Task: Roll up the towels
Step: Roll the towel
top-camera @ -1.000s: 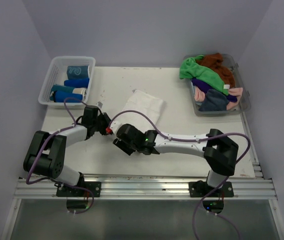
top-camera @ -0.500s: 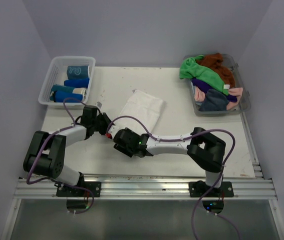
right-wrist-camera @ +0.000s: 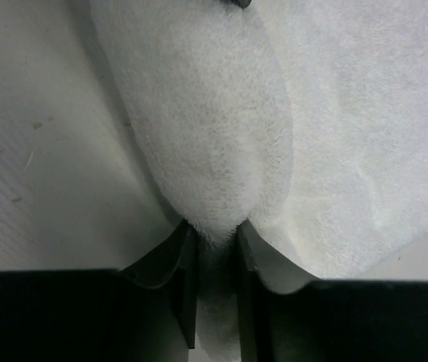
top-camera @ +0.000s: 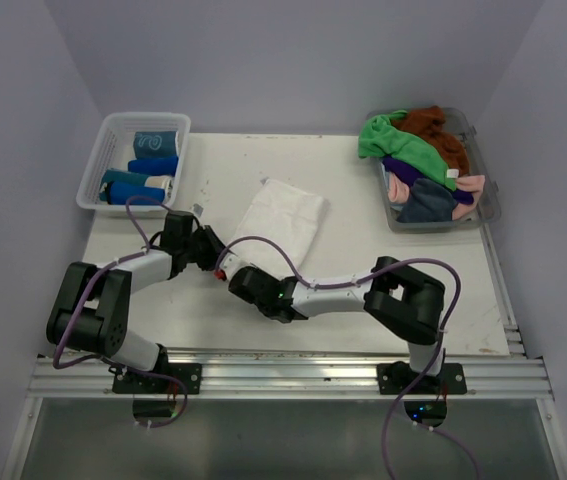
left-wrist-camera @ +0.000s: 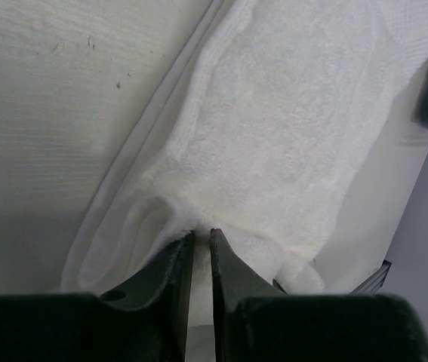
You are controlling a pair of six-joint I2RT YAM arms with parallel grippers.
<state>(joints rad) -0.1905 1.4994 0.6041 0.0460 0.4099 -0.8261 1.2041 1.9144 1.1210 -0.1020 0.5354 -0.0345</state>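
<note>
Left wrist: pinching a raised fold of the white towel [left-wrist-camera: 274, 128] at its near edge with the left claw [left-wrist-camera: 201, 235], jaws almost together; right wrist: clenching a bunched ridge of the same cloth with the right claw [right-wrist-camera: 212, 230]. Spread flat beyond both claws on the middle of the worktop [top-camera: 363, 240]. Farther back, rolled blue towels [top-camera: 153, 165] in the white basket [top-camera: 98, 150] left, loose coloured towels [top-camera: 418, 160] heaped in the clear tub [top-camera: 490, 205] right.

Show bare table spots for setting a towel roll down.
Free: table between white towel and clear tub; also between basket and towel. Crowded: towel's near end, where left gripper and right gripper pinch it.
</note>
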